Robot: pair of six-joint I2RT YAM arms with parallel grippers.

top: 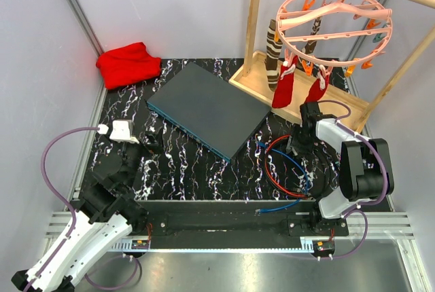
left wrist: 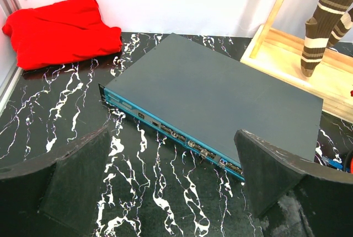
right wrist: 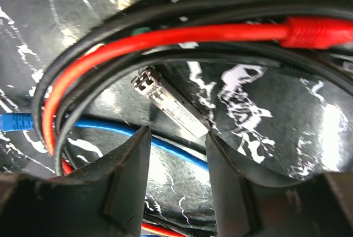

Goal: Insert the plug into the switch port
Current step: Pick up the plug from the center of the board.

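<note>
The switch (top: 207, 108) is a flat dark grey box with a teal front edge of small sockets (left wrist: 187, 143), lying at an angle in the middle of the table. The plug (right wrist: 171, 107), a small silver metal module, lies on the table inside a loop of cables. My right gripper (right wrist: 176, 132) is open just above it, its right fingertip (right wrist: 212, 138) next to the plug's near end, holding nothing. In the top view the right gripper (top: 297, 148) points down over the cables. My left gripper (left wrist: 172, 132) is open and empty, facing the switch's front edge from a short distance.
Red (right wrist: 165, 38), blue (right wrist: 110, 129) and black cables (top: 282, 170) coil around the plug, right of the switch. A red cloth (top: 128, 63) lies at the back left. A wooden tray (top: 299, 95) with a frame, a pink hanger ring (top: 333, 24) and socks stands at the back right.
</note>
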